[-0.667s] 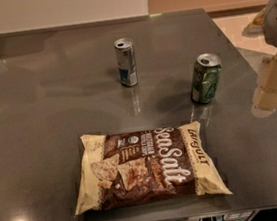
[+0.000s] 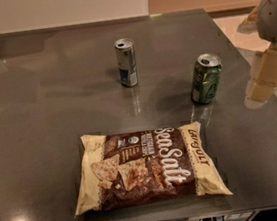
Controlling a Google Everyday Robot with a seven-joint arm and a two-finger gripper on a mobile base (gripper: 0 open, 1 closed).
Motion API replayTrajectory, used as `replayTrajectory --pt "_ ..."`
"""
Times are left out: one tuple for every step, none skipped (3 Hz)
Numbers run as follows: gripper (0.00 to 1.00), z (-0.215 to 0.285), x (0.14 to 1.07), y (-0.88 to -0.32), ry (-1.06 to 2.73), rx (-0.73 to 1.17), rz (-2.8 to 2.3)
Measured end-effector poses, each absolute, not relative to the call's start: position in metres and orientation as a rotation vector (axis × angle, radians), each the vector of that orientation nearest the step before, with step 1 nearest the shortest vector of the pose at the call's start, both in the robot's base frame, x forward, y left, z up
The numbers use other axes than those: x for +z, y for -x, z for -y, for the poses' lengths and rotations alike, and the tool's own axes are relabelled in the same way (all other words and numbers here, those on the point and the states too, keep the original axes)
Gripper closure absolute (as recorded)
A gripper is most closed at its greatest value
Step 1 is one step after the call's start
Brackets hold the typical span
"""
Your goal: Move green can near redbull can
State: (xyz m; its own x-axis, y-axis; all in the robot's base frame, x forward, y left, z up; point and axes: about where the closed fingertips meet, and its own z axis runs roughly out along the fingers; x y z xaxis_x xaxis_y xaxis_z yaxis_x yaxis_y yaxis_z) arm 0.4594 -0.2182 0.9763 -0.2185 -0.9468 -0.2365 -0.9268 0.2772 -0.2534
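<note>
Gripper (image 2: 265, 74) aperture: fully open. The gripper hangs just past the right edge of the desk (image 2: 37, 105), about halfway between the near and far corners. It holds nothing that can be seen and touches neither can. The green can (image 2: 205, 78) stands upright on the desk near the right edge, beside the gripper but apart from it. The redbull can (image 2: 126, 62) stands upright closer to the far edge, about midway between the left and right edges and well apart from the green can. A chip bag (image 2: 148, 165) lies flat along the near edge, in front of both cans. The grasp is judged not yet begun. Hazards from this state:

- A sideways entry from the right edge with too narrow an aperture would strike the green can's wall and tip it or push it across the glossy surface.
- An off-centre closure would probably twist the can out of the grasp.
- The redbull can is slim and tall, so a placement that comes in too close would likely topple it.
- A low carry that drifts toward the near edge may catch the chip bag.
</note>
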Motion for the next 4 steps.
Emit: replayTrajectory --pt "0.00 0.221 0.968 -0.493 1.662 -0.021 -2.204" --pt "0.00 0.220 0.956 -0.521 1.618 0.066 -2.206" --pt "0.00 0.215 0.942 -0.542 1.563 0.156 -2.221" --pt "0.00 0.205 0.930 -0.549 1.534 0.234 -2.217"
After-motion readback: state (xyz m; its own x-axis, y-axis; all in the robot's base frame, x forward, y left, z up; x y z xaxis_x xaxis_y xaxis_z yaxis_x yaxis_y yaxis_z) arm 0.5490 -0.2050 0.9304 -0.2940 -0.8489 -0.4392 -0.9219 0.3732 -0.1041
